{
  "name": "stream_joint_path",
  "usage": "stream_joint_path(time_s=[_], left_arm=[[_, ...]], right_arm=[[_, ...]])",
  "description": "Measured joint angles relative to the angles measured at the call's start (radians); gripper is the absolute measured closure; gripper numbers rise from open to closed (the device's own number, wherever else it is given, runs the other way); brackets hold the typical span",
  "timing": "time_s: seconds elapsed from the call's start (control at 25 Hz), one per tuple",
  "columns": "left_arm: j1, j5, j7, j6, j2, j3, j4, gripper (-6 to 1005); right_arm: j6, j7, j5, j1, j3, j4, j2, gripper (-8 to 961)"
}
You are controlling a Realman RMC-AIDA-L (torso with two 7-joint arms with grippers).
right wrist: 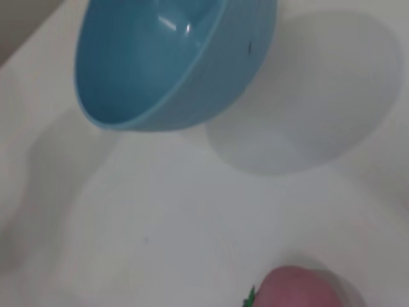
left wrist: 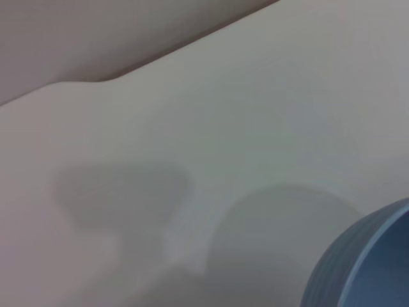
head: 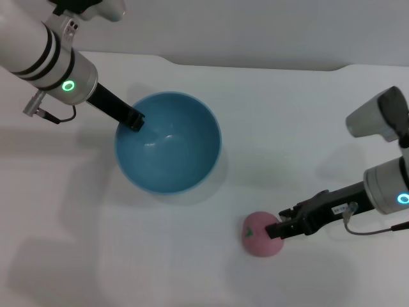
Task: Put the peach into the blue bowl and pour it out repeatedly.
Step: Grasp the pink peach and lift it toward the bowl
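Head view first: the blue bowl point(head: 168, 142) is up off the white worktop point(head: 287, 115) a bit, tilted, with its shadow just beside and under it. The left gripper point(head: 134, 121) is pinched onto the bowl's rim on the robot's left side, so it's clamped on the rim and carrying it. Inside of the bowl is bare. The peach point(head: 261, 234) sits on the worktop, well apart from the bowl, over on the robot's right and nearer the robot. The right gripper point(head: 279, 228) is right at the peach, dark fingers touching its side. Looks like it's still reaching for it, but I honestly can't tell if it has a proper grip or how far open it is.

Left wrist view: mostly plain worktop with soft shadows, and a slice of the blue bowl's outer wall point(left wrist: 358, 262) in one corner. No fingers visible here.

Right wrist view: the blue bowl point(right wrist: 172, 64) is clearly tipped, its opening facing sideways, with a round shadow on the worktop beside it. The peach point(right wrist: 300, 289) peeks in at the edge, a tiny green leaf point(right wrist: 248, 297) on it. Bowl and peach are apart.
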Motion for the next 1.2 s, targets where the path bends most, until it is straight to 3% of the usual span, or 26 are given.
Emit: stream_joint_path(time_s=[0.4,0.72,1.0,1.2], left_arm=[[-0.018,-0.006,-0.002,0.003,-0.005,0.013,-0.011,1001],[-0.019,-0.010,-0.002,0.005,-0.005,0.014,-0.011,1001],[-0.025,-0.012,0.002,0.016,-0.005,0.032,-0.010,1000],[-0.030,-0.013,0.001,0.009,-0.008,0.066,-0.011,1000]], right_arm=[[0.076,0.001,0.031,0.096,-0.042,0.144,0.008,384],[0.091,-0.003,0.032,0.103,-0.081,0.144,0.010,420],[0.092,-0.006,0.050,0.069,-0.074,0.101,0.006,646],[0.067,-0.008,0.137,-0.022,-0.047,0.018,-0.012,734]])
